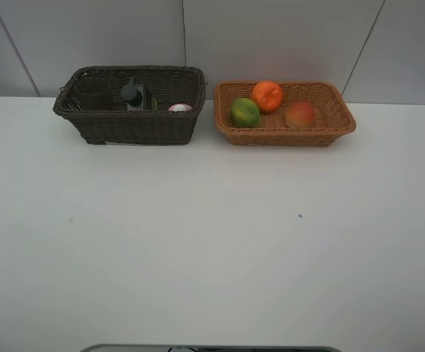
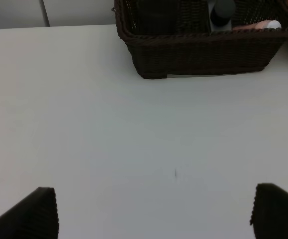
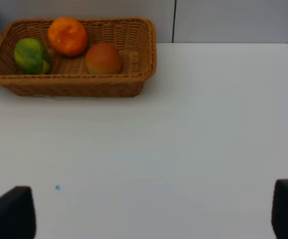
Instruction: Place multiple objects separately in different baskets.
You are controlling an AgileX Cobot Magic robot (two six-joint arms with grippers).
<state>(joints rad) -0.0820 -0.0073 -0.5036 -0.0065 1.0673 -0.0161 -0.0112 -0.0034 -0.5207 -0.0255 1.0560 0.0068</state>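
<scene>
So both woven wicker baskets sit side by side along the far edge of the white table (image 1: 197,249), nearly touching. The deeper dark brown wicker basket (image 1: 135,126) is toward the far left corner, and the shallower light orange-tan wicker basket (image 1: 285,133) is just right of it, closer to the far right corner.

Tan one has all the fruit: a round orange (image 1: 267,95) at the back, a green oval fruit (image 1: 244,112) just in front and left of it, and a red-yellow peach (image 1: 299,115) off to the right. The orange and the green one look like they're touching; the peach sits a bit apart.

Brown one holds the containers: a translucent cup (image 1: 93,94) in the left end (looks dark in there, can't really see the pink), a black square bottle (image 1: 132,95) around the middle, and a slim pink bottle with a white cap (image 1: 180,108) lying at the right end.

The left gripper (image 2: 153,211) and right gripper (image 3: 153,211) each show only their dark fingertips, spread wide with nothing between them, hovering over bare table on the near side, well apart from the baskets.
</scene>
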